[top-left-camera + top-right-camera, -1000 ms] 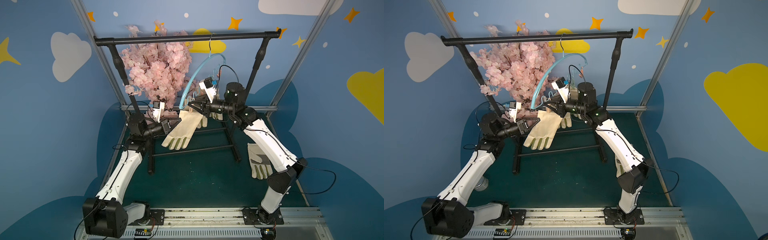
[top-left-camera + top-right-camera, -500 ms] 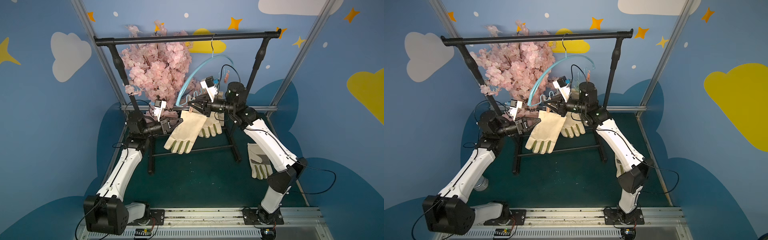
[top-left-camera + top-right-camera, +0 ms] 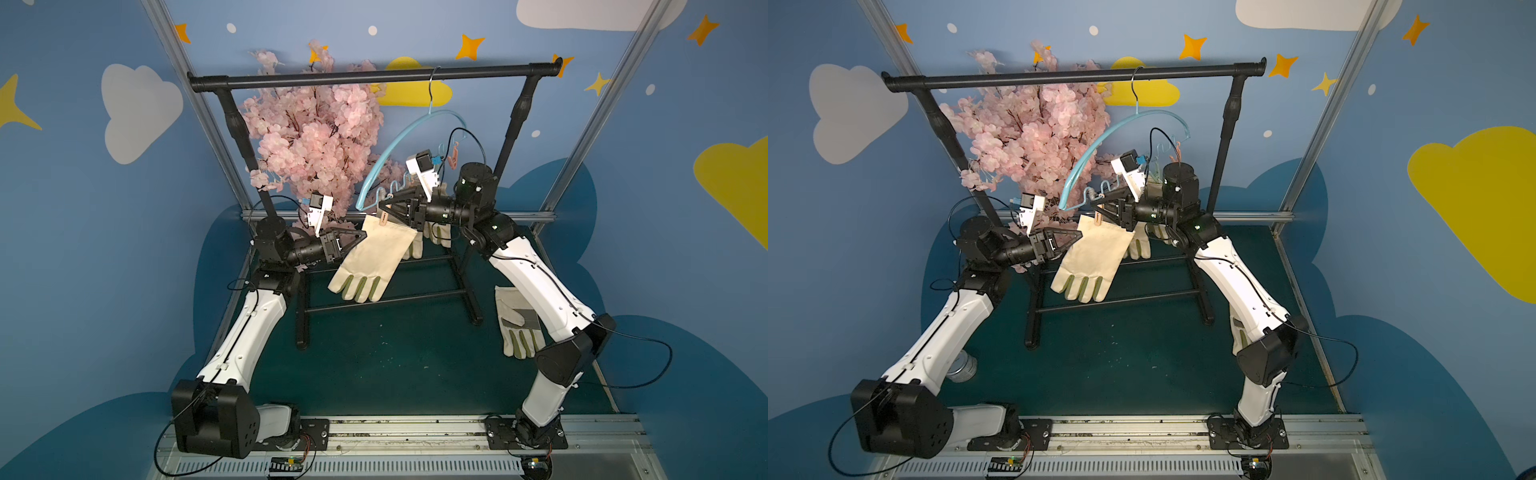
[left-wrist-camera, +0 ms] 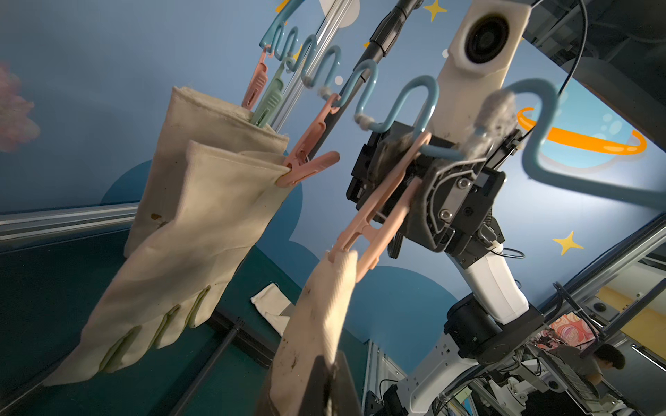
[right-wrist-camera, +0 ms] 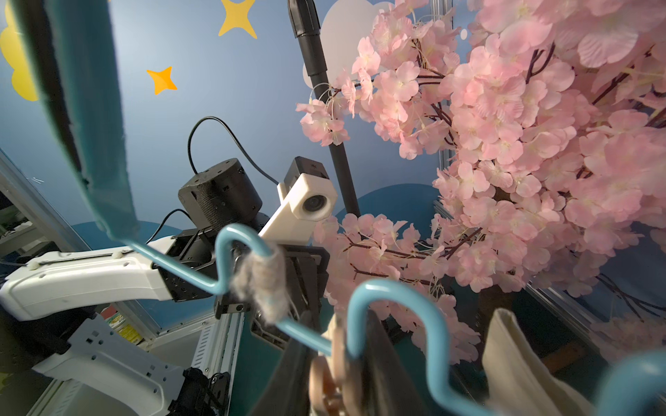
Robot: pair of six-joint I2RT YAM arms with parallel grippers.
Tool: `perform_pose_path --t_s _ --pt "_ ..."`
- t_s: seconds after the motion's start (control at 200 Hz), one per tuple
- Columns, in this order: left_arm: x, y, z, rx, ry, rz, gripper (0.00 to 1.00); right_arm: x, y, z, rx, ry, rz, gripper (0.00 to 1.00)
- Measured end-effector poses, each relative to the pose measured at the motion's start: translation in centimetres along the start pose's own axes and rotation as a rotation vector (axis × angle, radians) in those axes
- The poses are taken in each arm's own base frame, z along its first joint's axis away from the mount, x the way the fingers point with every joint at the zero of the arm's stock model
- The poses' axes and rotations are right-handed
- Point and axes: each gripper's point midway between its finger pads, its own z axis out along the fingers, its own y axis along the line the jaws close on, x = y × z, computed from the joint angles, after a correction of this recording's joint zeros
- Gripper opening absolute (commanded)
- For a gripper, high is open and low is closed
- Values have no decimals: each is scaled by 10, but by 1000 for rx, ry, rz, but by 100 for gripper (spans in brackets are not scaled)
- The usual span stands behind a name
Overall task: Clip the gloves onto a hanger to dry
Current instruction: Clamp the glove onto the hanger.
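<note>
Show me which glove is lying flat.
The glove on the green mat beside the right arm, grey palm patch up; the other three hang.

floor glove (image 3: pixel 515 332) partly behind arm (image 3: pixel 536 270), peg (image 5: pixel 335 363) blurred

The hanger (image 3: pixel 388 147) has swung flatter on its hook; the front glove (image 3: pixel 376 257) and left end effector (image 3: pixel 362 237) have shifted only slightly, and the glove behind (image 3: pixel 415 249) shows more.

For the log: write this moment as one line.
left gripper: shut on glove | right gripper: shut on pink peg at cuff
</note>
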Motion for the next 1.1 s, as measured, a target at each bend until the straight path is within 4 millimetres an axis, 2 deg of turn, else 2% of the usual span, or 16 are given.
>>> perform_pose_path --t_s 0.325,0.365,0.441,0.616,0.651,0.701,0.836,0.981,1.102 --pt "-16 -1 3 19 -25 17 3 -1 3 0 -18 -1 8 25" --pt "-17 -2 3 19 -26 18 3 -1 3 0 -18 -1 7 30" --pt "-17 -2 3 19 -28 21 3 -1 3 0 -17 0 4 48" --pt "-14 1 2 4 -30 25 3 0 -1 0 -1 -2 8 60" --pt "-13 1 1 -1 -28 25 8 2 -2 0 4 0 9 60" --pt "-11 2 1 -10 -29 25 21 4 -5 0 12 1 12 62" --pt "-8 3 -2 -40 -29 28 36 16 -14 -4 61 11 30 68" --pt "-6 3 -5 -76 -32 32 45 28 -19 -19 144 16 43 70" --pt "-7 1 -10 -121 -46 36 52 28 -16 -37 219 1 23 71"
